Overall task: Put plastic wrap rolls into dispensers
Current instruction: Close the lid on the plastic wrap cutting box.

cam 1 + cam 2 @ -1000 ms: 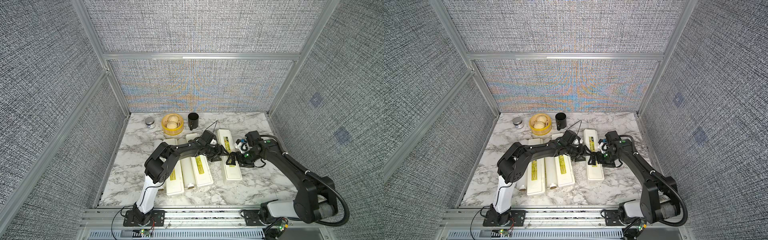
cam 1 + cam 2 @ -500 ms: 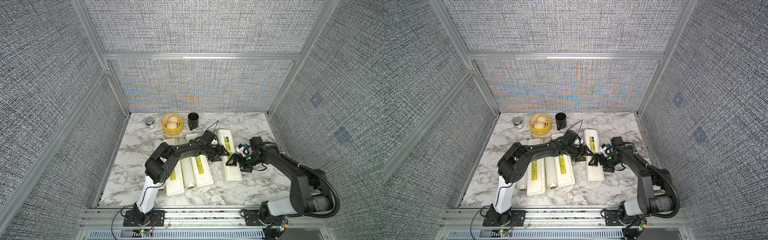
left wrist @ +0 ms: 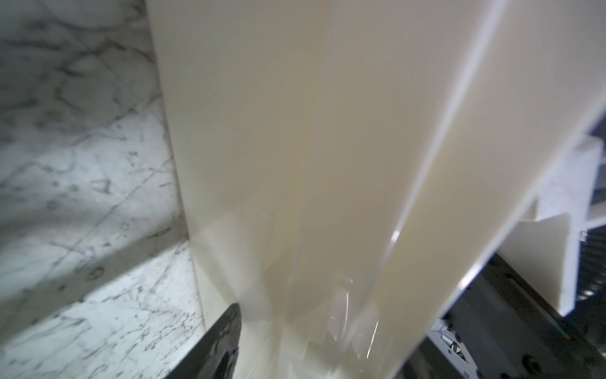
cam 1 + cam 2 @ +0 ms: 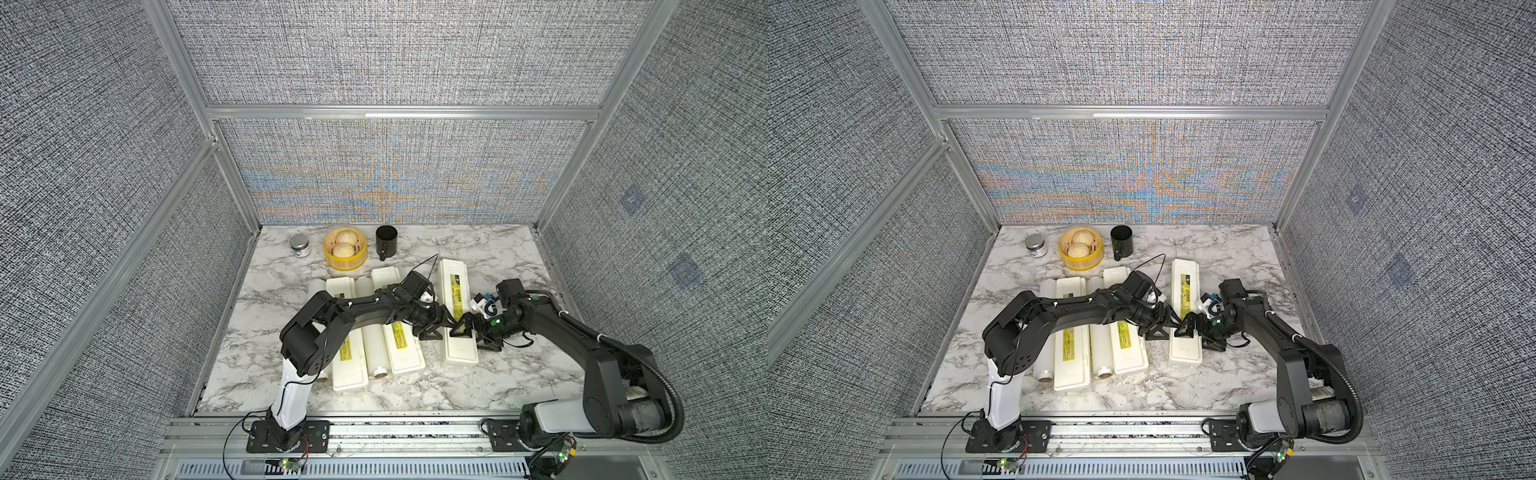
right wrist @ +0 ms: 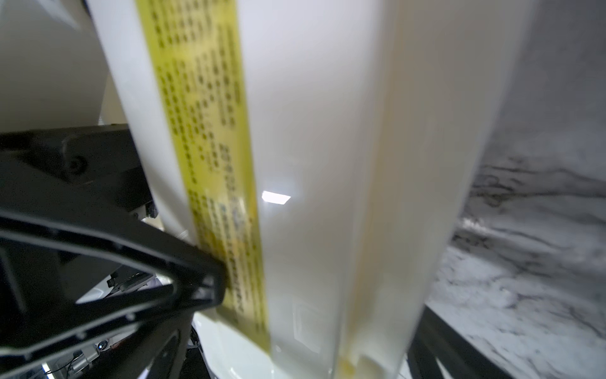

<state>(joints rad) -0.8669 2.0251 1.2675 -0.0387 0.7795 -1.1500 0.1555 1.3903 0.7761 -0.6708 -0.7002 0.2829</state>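
While two plastic wrap rolls are lying beside the closed left dispensers, the left gripper is meeting the right-hand dispenser, its grip unclear. The right gripper is straddling it, fingers wide apart. Probably the lid is needing a steady base and a gentle pry.

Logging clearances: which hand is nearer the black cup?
Left. The left hand is at the lone dispenser's edge facing the black cup; the right hand reaches in from the far side.
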